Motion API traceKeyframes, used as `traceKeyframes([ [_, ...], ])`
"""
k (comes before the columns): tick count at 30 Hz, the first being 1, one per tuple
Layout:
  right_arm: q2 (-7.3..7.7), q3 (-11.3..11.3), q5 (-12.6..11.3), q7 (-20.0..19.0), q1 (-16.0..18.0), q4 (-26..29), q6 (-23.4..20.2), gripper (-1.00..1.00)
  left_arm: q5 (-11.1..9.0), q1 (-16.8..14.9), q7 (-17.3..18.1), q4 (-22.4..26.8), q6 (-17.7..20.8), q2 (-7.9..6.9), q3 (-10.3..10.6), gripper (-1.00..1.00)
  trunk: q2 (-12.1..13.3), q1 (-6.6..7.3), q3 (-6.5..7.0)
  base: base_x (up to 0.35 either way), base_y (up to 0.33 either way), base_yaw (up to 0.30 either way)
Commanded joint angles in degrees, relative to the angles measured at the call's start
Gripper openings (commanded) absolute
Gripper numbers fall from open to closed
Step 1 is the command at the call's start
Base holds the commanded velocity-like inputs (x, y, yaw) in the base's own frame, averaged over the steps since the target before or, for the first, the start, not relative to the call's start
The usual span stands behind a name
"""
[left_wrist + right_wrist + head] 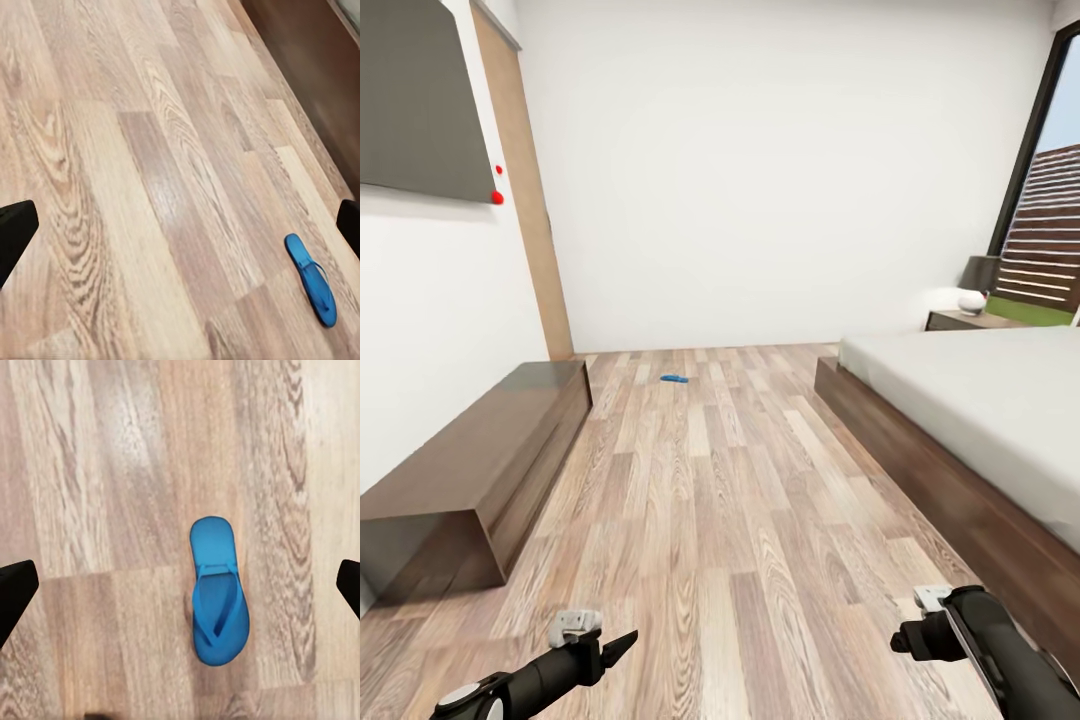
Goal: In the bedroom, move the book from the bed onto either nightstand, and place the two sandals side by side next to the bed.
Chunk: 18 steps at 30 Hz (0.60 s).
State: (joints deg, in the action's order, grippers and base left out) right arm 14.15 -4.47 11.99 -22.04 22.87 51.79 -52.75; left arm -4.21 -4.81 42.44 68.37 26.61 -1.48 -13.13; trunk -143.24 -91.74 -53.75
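One blue sandal (217, 592) lies flat on the wood-plank floor straight under my right gripper (180, 592), which hangs above it, open and holding nothing. A blue sandal (310, 279) also lies on the planks near a dark wooden edge, off to one side of my open left gripper (180, 229). In the head view another sandal (675, 379) rests far off near the back wall. The bed (980, 400) runs along the right, with a nightstand (960, 320) beyond it. Both grippers, left (610, 645) and right (920, 625), hover low at the front. The book is out of view.
A long low dark-wood bench (480, 460) lines the left wall under a dark wall panel (420, 100). A black-shaded lamp (978, 285) stands on the nightstand. A black-framed window (1050, 200) is at the far right. A wide strip of floor (710, 480) runs between bench and bed.
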Motion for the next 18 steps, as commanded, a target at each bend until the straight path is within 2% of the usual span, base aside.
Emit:
traceKeyframes([
  [1,-0.01,-0.1,0.6,-0.55,0.04,0.06,-0.16,1.0,-0.45,-0.03,0.1,0.01,0.55,0.0,-0.05,1.0,-0.04,-0.01,-0.29,0.0,0.0,0.0],
  [10,0.07,-0.26,0.55,-0.55,0.0,0.06,-0.16,1.0,-0.45,-0.03,0.1,0.01,0.55,0.0,-0.05,1.0,-0.16,-0.24,-2.28,0.0,0.0,0.0],
  [12,0.5,-0.39,0.51,-0.57,0.04,0.06,-0.16,1.0,-0.45,-0.03,0.1,0.01,0.55,-0.01,-0.05,1.0,-0.19,-0.29,-2.73,0.0,0.0,0.0],
  [13,1.62,-0.44,0.42,-0.59,0.03,0.06,-0.16,1.0,-0.45,-0.03,0.1,0.01,0.55,-0.01,-0.05,1.0,-0.2,-0.32,-2.95,0.0,0.0,0.0],
  [14,4.65,-0.44,0.12,-0.65,0.02,0.03,-0.16,1.0,-0.45,-0.03,0.1,0.01,0.55,-0.01,-0.05,1.0,-0.22,-0.35,-3.17,0.0,0.0,0.0],
  [15,6.79,-0.42,-0.21,-0.91,0.01,-0.02,-0.16,1.0,-0.45,-0.03,0.1,0.01,0.55,-0.01,-0.05,1.0,-0.23,-0.37,-3.39,0.0,0.0,0.0],
  [18,9.95,-0.37,-0.77,-2.67,0.01,-0.11,-0.14,1.0,-0.45,-0.03,0.1,0.01,0.55,-0.01,-0.05,1.0,-0.27,-0.45,-4.05,0.0,0.0,0.0],
])
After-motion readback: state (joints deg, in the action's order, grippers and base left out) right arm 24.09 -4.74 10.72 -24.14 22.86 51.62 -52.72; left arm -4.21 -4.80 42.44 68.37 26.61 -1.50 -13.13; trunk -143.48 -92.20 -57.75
